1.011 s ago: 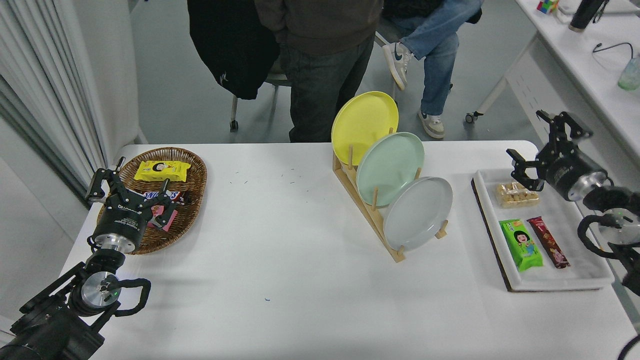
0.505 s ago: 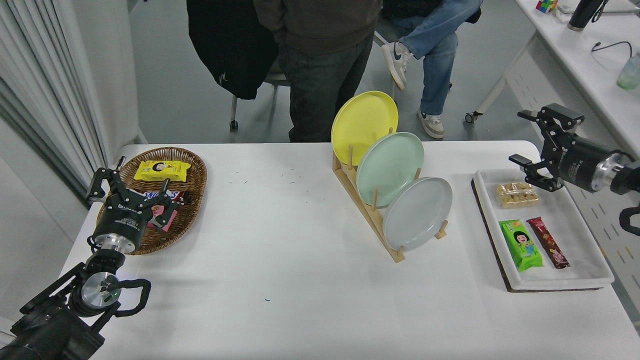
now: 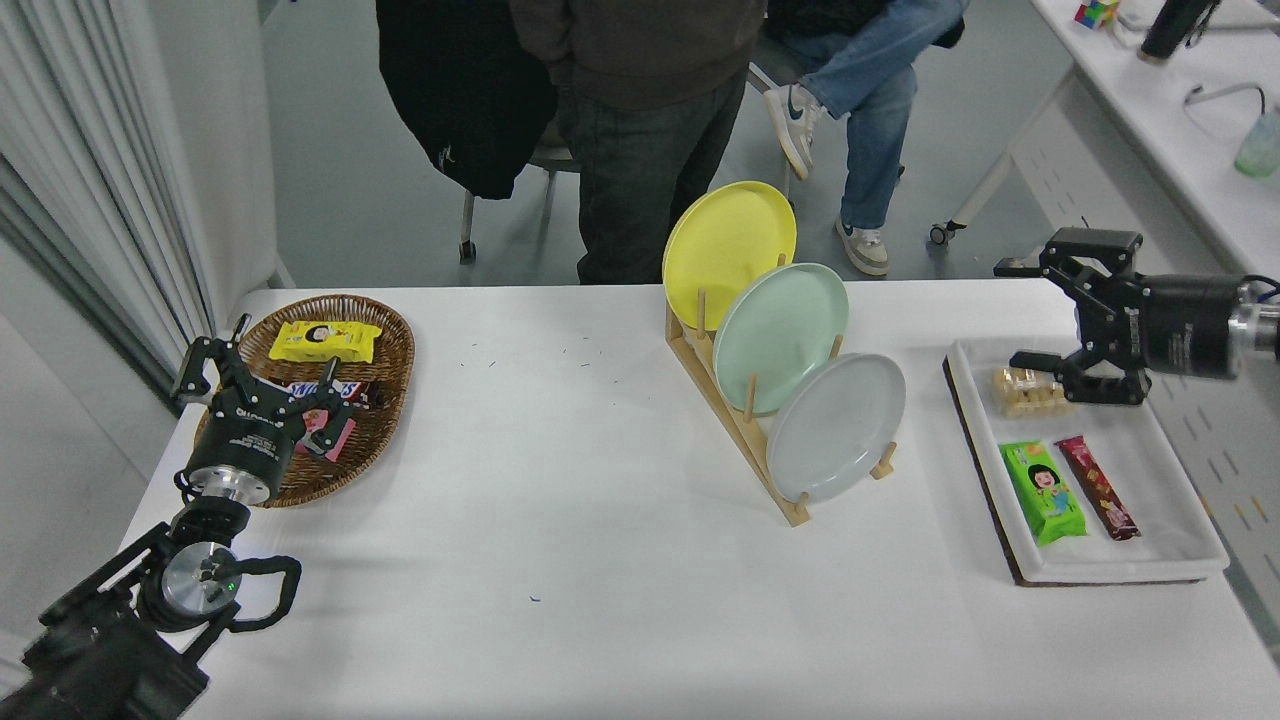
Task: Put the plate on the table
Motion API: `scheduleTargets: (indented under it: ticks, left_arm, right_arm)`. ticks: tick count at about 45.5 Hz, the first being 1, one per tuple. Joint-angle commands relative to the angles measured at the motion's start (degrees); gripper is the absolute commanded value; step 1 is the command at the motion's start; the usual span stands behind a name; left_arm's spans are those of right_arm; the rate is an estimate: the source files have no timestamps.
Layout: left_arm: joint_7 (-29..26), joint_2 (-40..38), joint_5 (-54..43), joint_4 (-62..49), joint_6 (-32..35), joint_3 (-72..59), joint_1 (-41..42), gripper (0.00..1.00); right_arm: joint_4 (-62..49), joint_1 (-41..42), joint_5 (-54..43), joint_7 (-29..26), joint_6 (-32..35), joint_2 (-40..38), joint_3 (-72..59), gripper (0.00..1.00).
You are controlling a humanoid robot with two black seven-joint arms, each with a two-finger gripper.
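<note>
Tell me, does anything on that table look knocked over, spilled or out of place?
Nothing stands out. The grey plate, mint green plate and yellow plate all lean neatly in the wooden rack. Snacks lie tidily in the white tray and wicker basket. The table shows only tiny specks.

three plates, two end effectors, one basket, one tray.

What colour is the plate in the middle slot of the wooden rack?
Mint green round plate, between yellow and pale grey ones; head view.
</note>
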Motion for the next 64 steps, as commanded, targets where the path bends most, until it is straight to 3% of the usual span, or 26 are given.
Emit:
scheduleTargets:
  ticks: [1, 8, 15, 26, 38, 46, 64]
  left_arm:
    - [0.00, 0.00, 0.00, 0.00, 0.00, 0.00, 0.00, 0.98]
    - [0.00, 0.00, 0.00, 0.00, 0.00, 0.00, 0.00, 0.98]
    - [0.00, 0.00, 0.00, 0.00, 0.00, 0.00, 0.00, 0.98]
    - [0.00, 0.00, 0.00, 0.00, 0.00, 0.00, 0.00, 0.98]
    - [0.00, 0.00, 0.00, 0.00, 0.00, 0.00, 0.00, 0.98]
    - [0.00, 0.00, 0.00, 0.00, 0.00, 0.00, 0.00, 0.98]
    - [0.00, 0.00, 0.00, 0.00, 0.00, 0.00, 0.00, 0.98]
  right_arm:
    - [8.13, 7.34, 0.09, -0.06, 1.08, -1.86, -8.82, 0.99]
    - [12.35, 8.57, 3.34, -0.23, -4.00, -1.86, -9.52, 0.99]
    - [16.21, 8.66, 5.27, -0.50, -19.03, -1.33, -10.66, 0.99]
    - [22.11, 8.40, 16.60, -0.50, -27.30, 1.57, -11.45, 0.99]
    - [22.46, 5.94, 21.80, -1.55, -32.40, 8.25, -12.42, 0.99]
    - [25.18, 5.76, 26.01, -2.17, -41.27, 12.73, -12.60, 0.99]
    - [25.10, 6.99, 31.38, -2.17, -41.98, 15.37, -12.51, 0.99]
